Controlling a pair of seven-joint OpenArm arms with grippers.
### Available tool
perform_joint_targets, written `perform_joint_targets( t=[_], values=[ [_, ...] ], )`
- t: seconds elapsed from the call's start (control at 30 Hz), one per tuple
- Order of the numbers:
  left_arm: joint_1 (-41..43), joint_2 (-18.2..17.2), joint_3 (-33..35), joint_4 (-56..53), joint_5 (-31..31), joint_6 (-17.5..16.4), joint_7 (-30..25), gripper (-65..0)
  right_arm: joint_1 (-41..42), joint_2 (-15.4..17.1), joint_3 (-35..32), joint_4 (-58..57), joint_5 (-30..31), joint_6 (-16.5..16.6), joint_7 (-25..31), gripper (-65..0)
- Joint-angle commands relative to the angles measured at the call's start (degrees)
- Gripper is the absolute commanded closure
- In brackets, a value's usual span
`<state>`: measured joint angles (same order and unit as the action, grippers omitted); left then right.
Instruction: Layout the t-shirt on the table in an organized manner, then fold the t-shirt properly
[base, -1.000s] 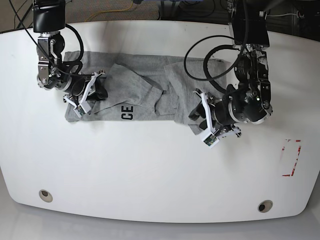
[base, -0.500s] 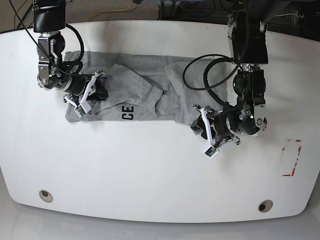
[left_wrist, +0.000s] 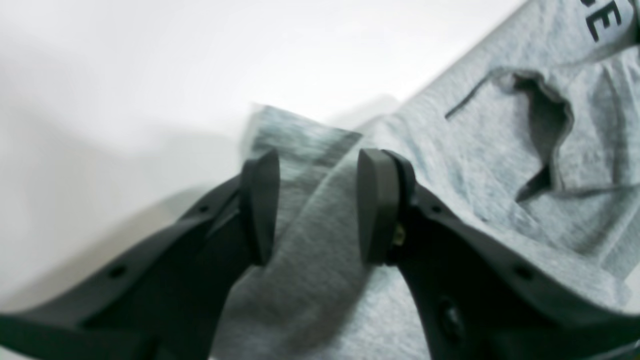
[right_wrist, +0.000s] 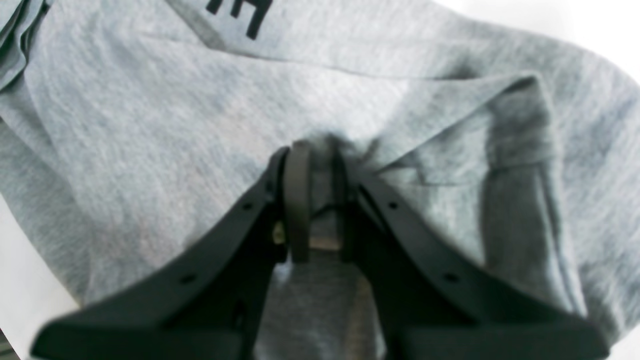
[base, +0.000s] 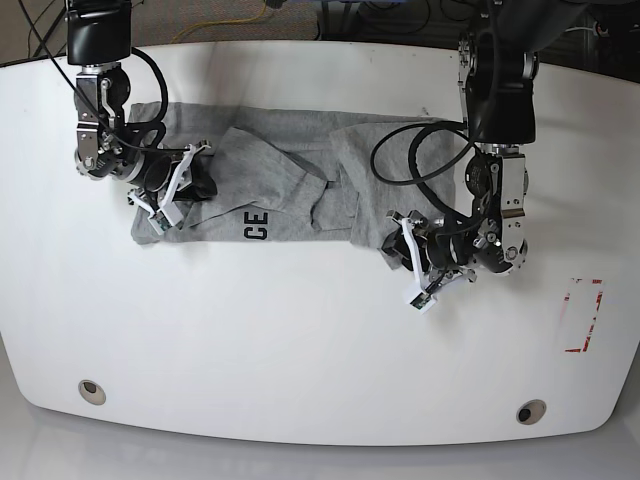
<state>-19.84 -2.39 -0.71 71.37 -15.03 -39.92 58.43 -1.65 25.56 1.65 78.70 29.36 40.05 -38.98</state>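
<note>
You are laying out crumpled light grey cotton t-shirt (base: 290, 185) on big white smooth table (base: 300, 350). Right gripper (right_wrist: 317, 200) is pinching shirt fold tight. Left gripper (left_wrist: 317, 207) is gaping around shirt corner, not squeezing. Next: close left, then pull both ends apart flat.

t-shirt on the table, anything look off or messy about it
Yes. The t-shirt is bunched rather than laid flat: overlapping folds cross its middle and only the letters "CE" show at the front edge. The right hand pinches a puckered fold; the left hand stands open around a corner.
</note>
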Motion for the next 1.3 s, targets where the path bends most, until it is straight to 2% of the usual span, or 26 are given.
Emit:
perform_joint_targets(
  t=[0.0, 0.07, 0.13, 0.2, 0.47, 0.63, 1.0, 1.17, 1.27],
  values=[
    [-1.31, -0.38, -0.04, 1.02, -0.93, -0.08, -0.9, -23.6, 0.02, 0.68, 0.06, 0.21, -1.36, -0.05, -2.12, -8.7],
    [-1.22, -0.29, 0.4, 1.55, -0.93, -0.08, -0.9, -20.3, 0.02, 0.68, 0.06, 0.21, -1.36, -0.05, -2.12, -8.7],
    [-1.22, -0.29, 3.22, 1.64, -0.93, -0.08, -1.07, -7.4, 0.02, 0.68, 0.06, 0.21, -1.36, -0.05, -2.12, -8.7],
    [-1.31, -0.29, 5.68, 1.46, -0.67, -0.08, -1.07, -1.0, 0.02, 0.68, 0.06, 0.21, -1.36, -0.05, -2.12, -8.7],
    [-1.22, -0.02, 9.81, 1.55, -0.84, -0.08, -1.07, -1.8, 0.11, 0.68, 0.06, 0.21, -1.36, -0.05, -2.12, -8.7],
    [-1.4, 2.35, 9.81, 1.73, -0.67, -0.08, -0.98, -1.8, 0.11, 0.68, 0.06, 0.21, -1.36, -0.05, -2.12, -8.7],
    [-3.59, 4.02, 9.81, 1.9, -0.93, -0.08, -0.72, -2.4, 0.2, 0.68, 0.06, 0.21, -1.36, -0.05, -2.12, -8.7],
    [-2.98, 4.46, 9.19, 7.35, -1.11, -0.08, 2.8, -2.5, 0.29, 0.68, 0.15, 0.21, -1.36, -0.05, -2.12, -8.7],
    [0.8, 4.02, 6.64, 14.12, -2.69, -0.08, 5.87, -6.5, 0.38, 0.68, 0.15, 0.21, -1.36, -0.05, -2.12, -8.7]
  ],
)
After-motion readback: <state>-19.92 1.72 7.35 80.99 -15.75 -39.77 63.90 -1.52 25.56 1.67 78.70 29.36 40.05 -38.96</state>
